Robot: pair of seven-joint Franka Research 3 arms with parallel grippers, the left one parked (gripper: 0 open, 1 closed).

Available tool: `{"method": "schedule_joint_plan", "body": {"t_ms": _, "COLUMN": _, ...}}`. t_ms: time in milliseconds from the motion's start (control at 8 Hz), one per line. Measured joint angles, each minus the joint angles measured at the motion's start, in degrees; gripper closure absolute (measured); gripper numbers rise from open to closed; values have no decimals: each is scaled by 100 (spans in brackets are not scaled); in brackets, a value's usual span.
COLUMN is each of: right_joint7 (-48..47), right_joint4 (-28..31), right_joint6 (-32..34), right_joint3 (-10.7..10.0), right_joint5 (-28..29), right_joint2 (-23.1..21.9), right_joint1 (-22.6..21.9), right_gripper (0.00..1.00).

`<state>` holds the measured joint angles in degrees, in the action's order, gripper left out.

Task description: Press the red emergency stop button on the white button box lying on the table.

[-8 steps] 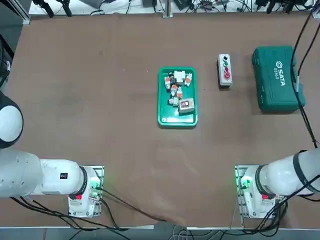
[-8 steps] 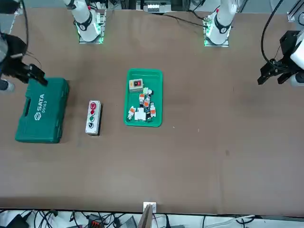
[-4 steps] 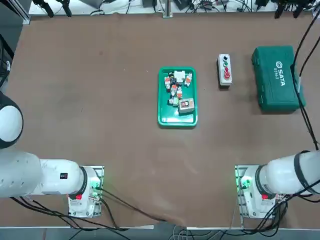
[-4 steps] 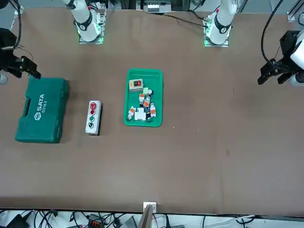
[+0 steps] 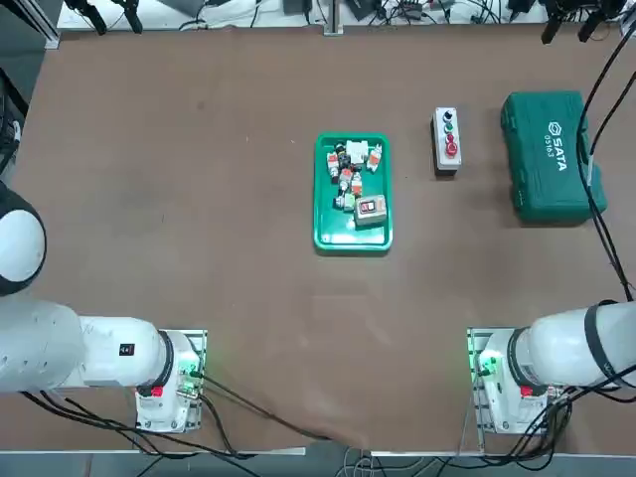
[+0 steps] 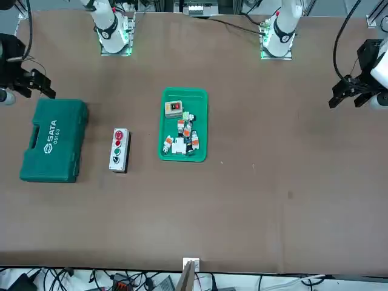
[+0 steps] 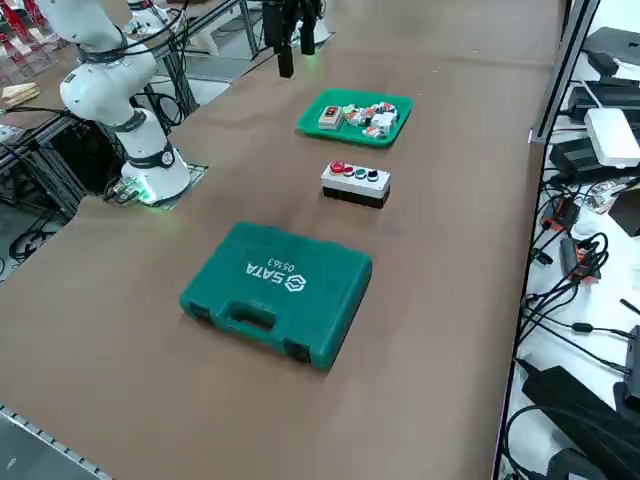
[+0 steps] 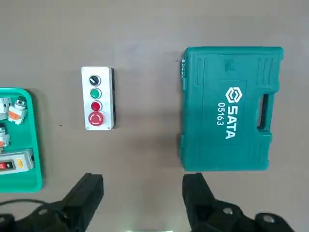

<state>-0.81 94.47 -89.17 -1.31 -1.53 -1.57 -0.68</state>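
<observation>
Two fingers [image 8: 87, 195] of the right gripper [image 8: 142, 193] stand wide apart, high above the table [image 5: 199, 219]. The white button box [image 5: 447, 140] lies at 9 o'clock of the green case [image 5: 545, 154]; its red emergency stop button [image 8: 96, 118] is untouched.

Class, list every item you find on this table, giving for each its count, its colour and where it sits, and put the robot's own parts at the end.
Table: one, brown, under everything.
Button box: one, white-grey, between tray and case.
Emergency stop button: one, red, largest, at one end of the box's row.
Small red button: one, next to it.
Green button: one, further along.
Black knob: one, at the other end.
Tray: one, green, mid-table, holding small white and orange parts.
Case: one, dark green, shut, at the table's right.
Right gripper: one, black, high above the table near the case, jaws open and empty.
</observation>
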Motion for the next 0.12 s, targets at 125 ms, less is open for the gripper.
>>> {"method": "schedule_joint_plan", "body": {"t_ms": 125, "right_joint7": 0, "right_joint4": 0, "right_joint6": 0, "right_joint3": 1, "right_joint5": 10, "right_joint2": -7, "right_joint1": 0, "right_gripper": 0}}
